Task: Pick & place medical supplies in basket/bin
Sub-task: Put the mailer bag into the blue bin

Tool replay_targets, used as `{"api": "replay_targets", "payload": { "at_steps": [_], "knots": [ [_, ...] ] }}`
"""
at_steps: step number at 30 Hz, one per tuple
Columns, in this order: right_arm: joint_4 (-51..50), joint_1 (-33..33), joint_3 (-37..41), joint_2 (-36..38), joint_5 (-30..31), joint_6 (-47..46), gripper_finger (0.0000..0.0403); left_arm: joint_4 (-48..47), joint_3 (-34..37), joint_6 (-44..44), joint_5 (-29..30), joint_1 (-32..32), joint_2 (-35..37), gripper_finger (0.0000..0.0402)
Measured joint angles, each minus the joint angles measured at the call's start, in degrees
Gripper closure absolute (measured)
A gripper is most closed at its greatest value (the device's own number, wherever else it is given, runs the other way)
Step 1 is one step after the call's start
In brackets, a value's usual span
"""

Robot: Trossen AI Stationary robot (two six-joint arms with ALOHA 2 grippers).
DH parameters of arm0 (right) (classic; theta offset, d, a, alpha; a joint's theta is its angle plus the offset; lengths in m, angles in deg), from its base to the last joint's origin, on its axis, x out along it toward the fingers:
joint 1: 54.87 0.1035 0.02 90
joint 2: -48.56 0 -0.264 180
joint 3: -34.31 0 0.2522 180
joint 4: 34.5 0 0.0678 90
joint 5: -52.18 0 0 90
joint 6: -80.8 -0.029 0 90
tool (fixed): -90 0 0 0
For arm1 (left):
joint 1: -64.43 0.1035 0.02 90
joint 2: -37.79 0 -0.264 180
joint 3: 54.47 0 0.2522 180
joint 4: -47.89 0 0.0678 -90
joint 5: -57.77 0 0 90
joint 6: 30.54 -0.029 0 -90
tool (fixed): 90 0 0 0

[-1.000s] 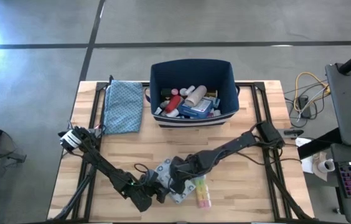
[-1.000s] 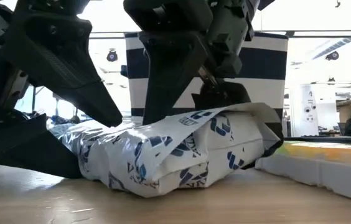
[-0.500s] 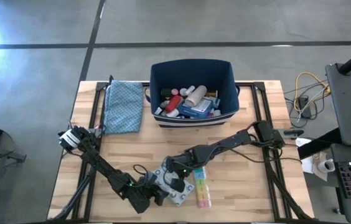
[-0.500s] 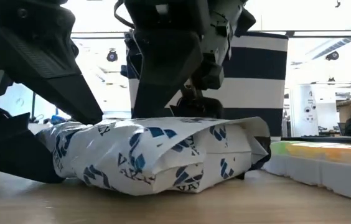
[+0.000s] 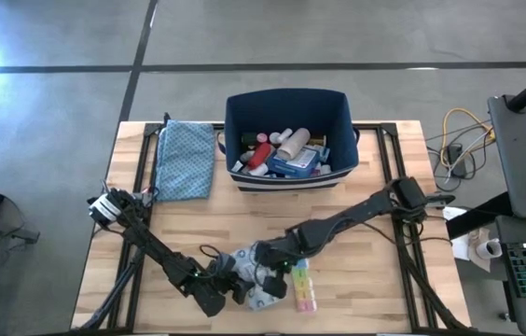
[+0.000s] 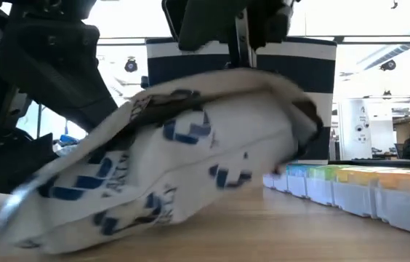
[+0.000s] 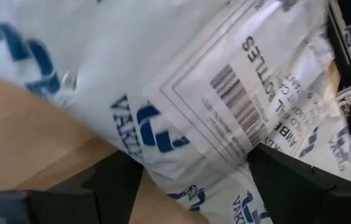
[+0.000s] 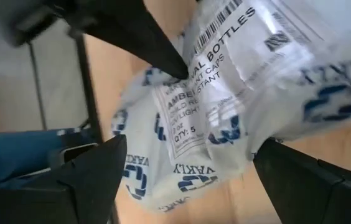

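White plastic: the packet (image 6: 169,167), printed with blue logos and a barcode label, lies at the near middle of the table (image 5: 375,210), blurred in the low view with its right end raised.
Hidden: in the high view both grippers cover most of the packet (image 5: 261,295); the fingertips cannot be made out there.
Cut off: the low view shows only the dark undersides of the arms; the bin (image 6: 314,102) stands behind them, mostly blocked.
Left gripper (image 5: 235,291): reached in low from the near left, fingers (image 7: 300,186) spread wide with the packet (image 7: 225,106) between them; whether they press it is hard to tell.
Right gripper (image 5: 268,271): stretched from the right edge across the table, fingers (image 8: 94,180) spread either side of the packet (image 8: 225,112), probably gripping it.
Organiser (image 5: 302,287): just right of the packet, flat on the wood, its coloured lids clear in the low view (image 6: 350,185).
Bin (image 5: 288,135): at the far middle, holding bottles and tubes.
Cloth (image 5: 186,159): left of the bin.
Change: a second ago the packet lay flat; now its right end is tilted up and more of the organiser shows.
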Motion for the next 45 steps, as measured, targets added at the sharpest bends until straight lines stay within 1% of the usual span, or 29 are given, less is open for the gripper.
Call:
{"api": "replay_targets", "payload": {
  "at_steps": [5,11,13,16,18,21,24,26,30,34,38,41,43,45],
  "knots": [
    [-1.51,0.21,-0.02,-0.27,6.06,-0.92,0.0074,-0.01,0.00,-0.22,-0.66,0.77,0.02,0.0130],
    [-13.95,-0.23,-0.13,1.67,16.99,-5.02,0.0074,0.00,0.00,-0.95,0.40,1.06,-0.52,0.0130],
    [-15.07,-0.63,-0.11,2.12,18.19,-5.78,0.0074,0.02,0.00,-0.99,0.37,1.04,-0.69,0.0130],
    [-14.11,-1.86,0.10,2.13,18.25,-6.08,0.0074,0.07,0.00,-0.99,0.24,1.04,-1.01,0.0130],
    [-11.13,-3.37,1.12,2.11,17.35,-5.84,0.0074,0.04,0.00,-0.99,0.04,1.03,-1.01,0.0130],
    [-3.39,-5.87,4.67,2.11,13.35,-6.40,0.0074,-0.01,0.02,-1.01,-0.59,1.00,-1.01,0.0130],
    [0.32,-7.95,8.32,2.09,10.10,-7.99,0.0074,-0.07,0.04,-0.99,-1.09,0.98,-1.01,0.0130],
    [2.63,-9.15,10.96,2.09,6.33,-8.82,0.0074,-0.01,0.04,-0.99,-1.26,0.98,-1.01,0.0130],
    [7.45,-9.72,15.90,2.44,0.56,-9.70,0.0074,0.09,0.07,-0.96,-1.45,0.98,-1.01,0.0130],
    [16.77,-9.30,20.83,2.53,-4.48,-12.51,0.0074,0.22,0.11,-0.96,-1.59,1.00,-1.01,0.0130],
    [26.82,-8.26,22.95,2.22,-5.94,-14.42,0.0074,0.28,0.11,-0.84,-1.76,1.25,-1.01,0.0130],
    [32.46,-7.93,23.67,1.89,-6.63,-15.71,0.0074,0.35,0.11,-0.70,-2.44,1.85,-1.01,0.0130],
    [34.58,-7.84,23.59,1.72,-6.80,-16.21,0.0074,0.37,0.11,-0.64,-2.67,2.21,-1.01,0.0130],
    [34.57,-7.76,22.37,1.72,-6.88,-16.07,0.0074,0.47,0.11,-0.66,-3.05,2.55,-1.01,0.0130]
  ]
}}
